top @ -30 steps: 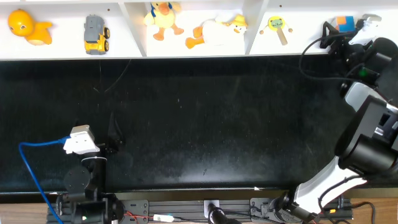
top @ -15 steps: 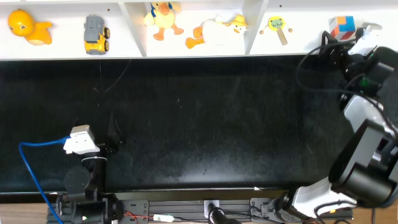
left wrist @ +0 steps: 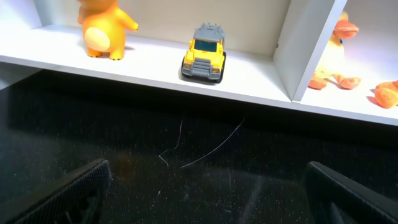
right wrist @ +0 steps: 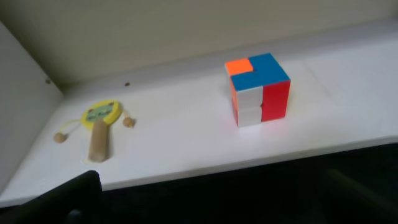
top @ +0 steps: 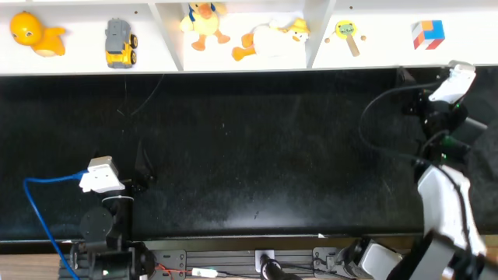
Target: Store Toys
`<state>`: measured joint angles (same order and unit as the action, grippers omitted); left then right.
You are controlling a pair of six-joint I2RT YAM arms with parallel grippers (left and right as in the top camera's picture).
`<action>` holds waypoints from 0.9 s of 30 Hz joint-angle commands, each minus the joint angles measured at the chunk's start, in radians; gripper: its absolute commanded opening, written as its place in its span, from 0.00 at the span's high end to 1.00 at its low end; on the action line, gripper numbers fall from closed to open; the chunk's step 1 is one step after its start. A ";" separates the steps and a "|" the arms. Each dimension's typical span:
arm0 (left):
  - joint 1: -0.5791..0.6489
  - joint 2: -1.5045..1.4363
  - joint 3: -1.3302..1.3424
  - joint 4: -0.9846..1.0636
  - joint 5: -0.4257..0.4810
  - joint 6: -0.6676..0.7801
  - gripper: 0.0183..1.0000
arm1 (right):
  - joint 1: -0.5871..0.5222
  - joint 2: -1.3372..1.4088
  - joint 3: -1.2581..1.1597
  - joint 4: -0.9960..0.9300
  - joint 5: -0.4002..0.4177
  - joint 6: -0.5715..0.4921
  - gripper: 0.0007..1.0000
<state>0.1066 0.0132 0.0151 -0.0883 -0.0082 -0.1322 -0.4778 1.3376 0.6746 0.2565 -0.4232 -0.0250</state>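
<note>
- The multicoloured plastic cube (right wrist: 258, 88), hard-edged with glossy orange, blue, white and red faces, stands upright in the far right compartment of the white smooth shelf (right wrist: 186, 146). It is well apart from the small wooden rattle drum with a yellow-green face (right wrist: 99, 127) lying on the left side of that compartment.
- The right gripper (right wrist: 211, 208) hangs over the matte black tabletop (top: 257, 148) just near of that compartment. Its fingers are spread wide, it holds nothing, and it is clear of the cube.
- The left gripper (left wrist: 205, 190) sits at the near left with its fingers also wide and empty. It faces the yellow and grey toy truck (left wrist: 205, 53) and the glossy orange duck figure (left wrist: 102, 31) in the far left compartment.
- Two soft plush ducks, one yellow (top: 204, 23) and one white lying on its side (top: 268, 39), fill the middle compartment.
- Every toy in sight is on the shelf, so I judge the storing step finished or nearly so.
- The next move probably only asks the right arm to draw toward the near edge, keeping its fingers low and away from the shelf lip so the light cube is not nudged.
</note>
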 commanded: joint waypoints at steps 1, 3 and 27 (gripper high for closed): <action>-0.002 -0.010 -0.007 0.005 -0.001 -0.004 0.00 | 0.000 -0.114 -0.006 -0.055 -0.004 0.012 0.01; -0.002 -0.010 -0.007 0.005 -0.001 -0.004 0.00 | 0.000 -0.144 -0.006 -0.082 -0.005 0.016 0.00; -0.002 -0.010 -0.007 0.005 -0.001 -0.003 0.00 | 0.000 -0.121 -0.006 -0.334 0.037 -0.007 0.01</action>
<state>0.1066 0.0132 0.0151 -0.0883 -0.0082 -0.1322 -0.4778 1.2133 0.6708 -0.0814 -0.4103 -0.0223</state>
